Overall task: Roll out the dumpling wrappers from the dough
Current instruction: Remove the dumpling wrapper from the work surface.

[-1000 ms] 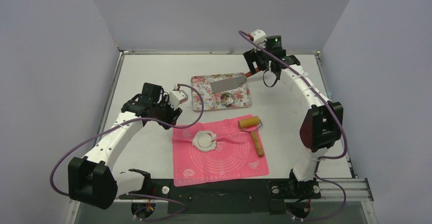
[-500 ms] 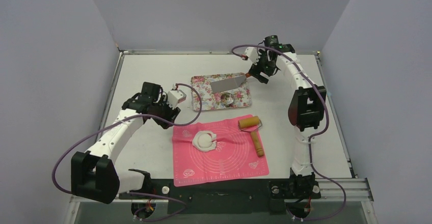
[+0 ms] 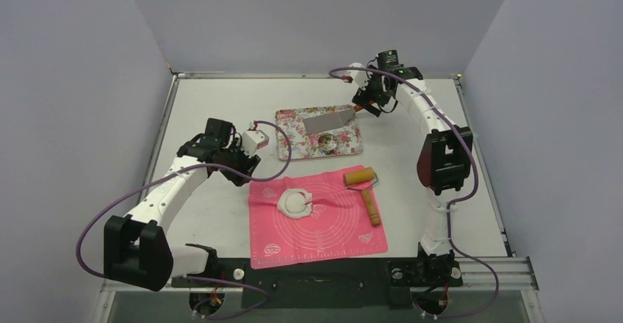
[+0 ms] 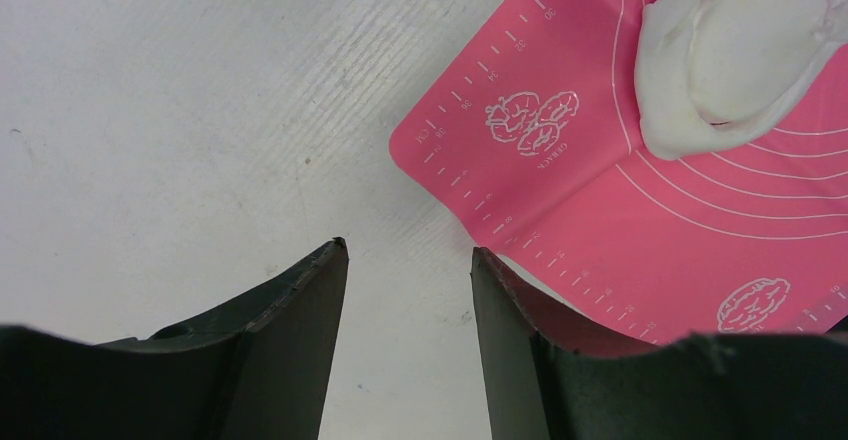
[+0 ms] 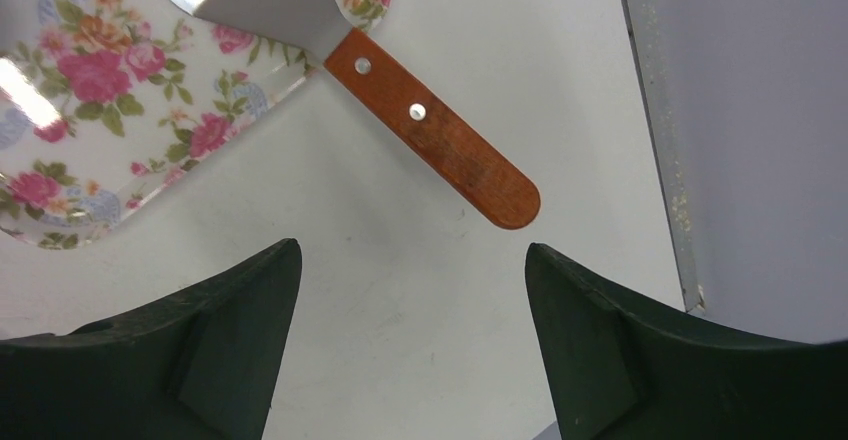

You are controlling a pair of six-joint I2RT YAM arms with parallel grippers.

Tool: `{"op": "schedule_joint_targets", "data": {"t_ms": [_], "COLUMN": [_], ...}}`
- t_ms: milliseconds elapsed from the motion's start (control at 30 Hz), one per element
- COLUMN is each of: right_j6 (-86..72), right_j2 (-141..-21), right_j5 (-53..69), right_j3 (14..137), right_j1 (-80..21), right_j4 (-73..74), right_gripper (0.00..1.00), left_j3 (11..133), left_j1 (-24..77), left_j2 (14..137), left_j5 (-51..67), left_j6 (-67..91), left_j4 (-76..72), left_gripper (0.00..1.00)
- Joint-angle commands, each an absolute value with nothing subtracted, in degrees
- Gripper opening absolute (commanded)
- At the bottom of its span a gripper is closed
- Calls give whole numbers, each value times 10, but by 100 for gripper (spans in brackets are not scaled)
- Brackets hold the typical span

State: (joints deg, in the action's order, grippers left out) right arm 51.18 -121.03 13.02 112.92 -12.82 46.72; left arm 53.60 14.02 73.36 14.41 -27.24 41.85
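left gripper (image 4: 405, 252) spread by mat (image 4: 600, 230) (with dough (image 4: 657, 85)), right gripper (image 5: 412, 250) wide near scraper (image 5: 440, 145)

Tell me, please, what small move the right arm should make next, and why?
Probably lower the right gripper onto the scraper handle and close. Its jaws stand open with the wooden handle lying free just ahead of them, jutting off the tray, and the dough on the mat already shows a cut disc to lift.
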Motion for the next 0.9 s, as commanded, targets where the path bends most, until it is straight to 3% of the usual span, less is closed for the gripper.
{"op": "schedule_joint_targets", "data": {"t_ms": [0, 167, 400, 867], "right_j6": [427, 301, 139, 50], "right_j2": [-1148, -1151, -1158, -1183], "right_j5": [162, 86, 102, 140], "right_j3": [1104, 1089, 1008, 951], "right_j1": [-163, -241, -261, -265], "right_j4": [395, 341, 309, 277], "right_gripper": [78, 74, 65, 54], "left_j3": [542, 541, 539, 530], "left_j1": [136, 136, 136, 136], "left_j2": [735, 737, 723, 710], "left_j5": [154, 156, 161, 174], "left_j6": [-276, -276, -275, -278], "left_j4": [409, 408, 406, 401], "left_gripper": [47, 47, 47, 47]}}
